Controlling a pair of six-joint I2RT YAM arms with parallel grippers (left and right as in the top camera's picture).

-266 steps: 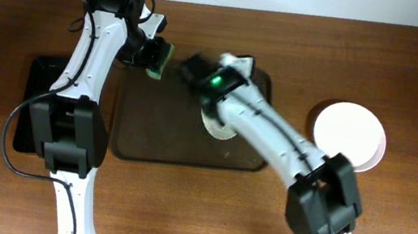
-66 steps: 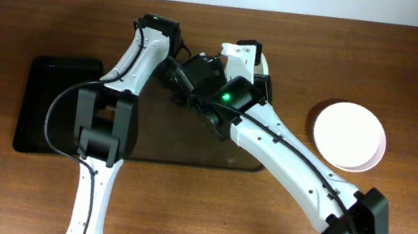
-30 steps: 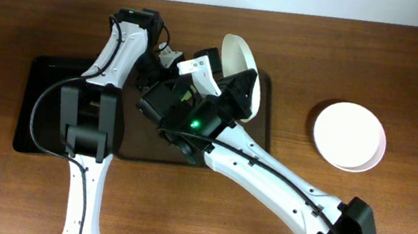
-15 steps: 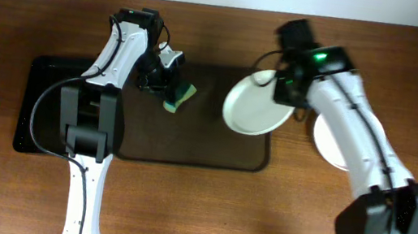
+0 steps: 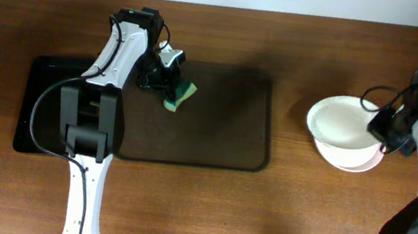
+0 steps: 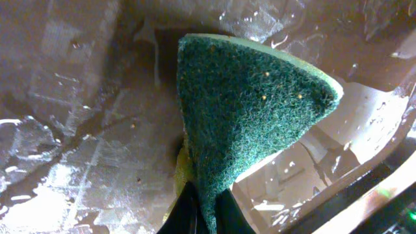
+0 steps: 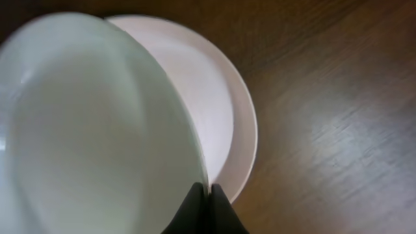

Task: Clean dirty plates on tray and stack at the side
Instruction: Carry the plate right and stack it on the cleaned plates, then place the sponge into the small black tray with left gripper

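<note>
The right gripper [image 5: 379,129] pinched the right edge of a plate [image 5: 342,122], with its fingers squeezed tight on the rim. The plate was tipped with its hollow side up. From above, its long way ran left to right. It was over another plate [image 5: 348,160] on the table, right of the tray [image 5: 213,146]. The left gripper [image 5: 169,87] pinched a slanted sponge [image 5: 181,95] over the tray.

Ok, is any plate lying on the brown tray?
No, overhead the tray carries no plate; the plates are off to its right, one held by the right end effector.
</note>
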